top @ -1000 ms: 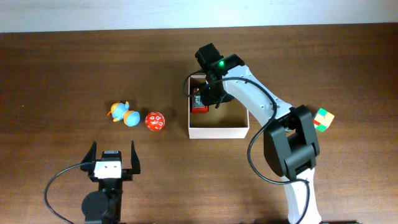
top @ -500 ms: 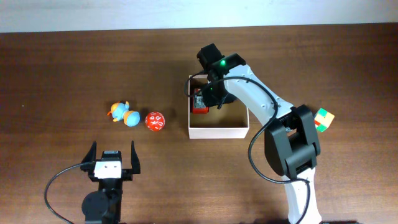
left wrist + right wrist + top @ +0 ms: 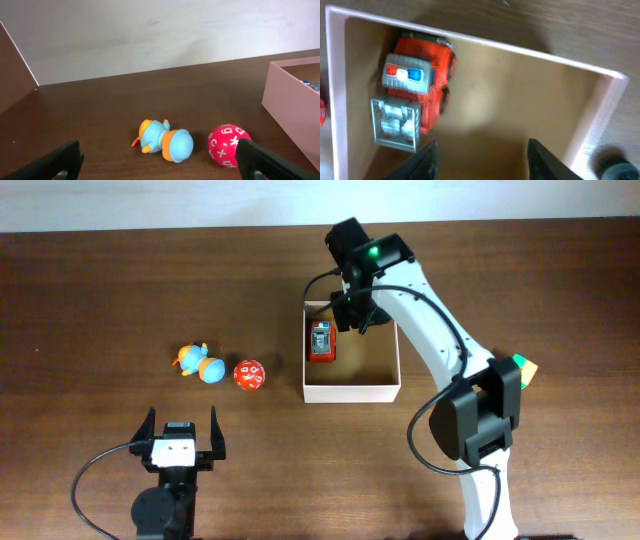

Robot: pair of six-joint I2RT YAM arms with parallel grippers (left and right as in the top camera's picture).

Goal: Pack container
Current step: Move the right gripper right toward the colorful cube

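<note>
Right fingers [image 3: 542, 160] risen, one truck [image 3: 321, 341] inside one container [image 3: 350, 392]

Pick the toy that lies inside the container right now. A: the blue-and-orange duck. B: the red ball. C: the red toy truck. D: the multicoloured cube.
C: the red toy truck lies on the cardboard floor of the container, inside its white walls.

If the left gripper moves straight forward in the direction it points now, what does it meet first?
Probably nothing on the near table: it would pass over the blue and orange duck toy, which lies nearly centred between the left gripper's open fingers. The red ball sits further right, well below the right finger's path, so it would not be brushed.
</note>
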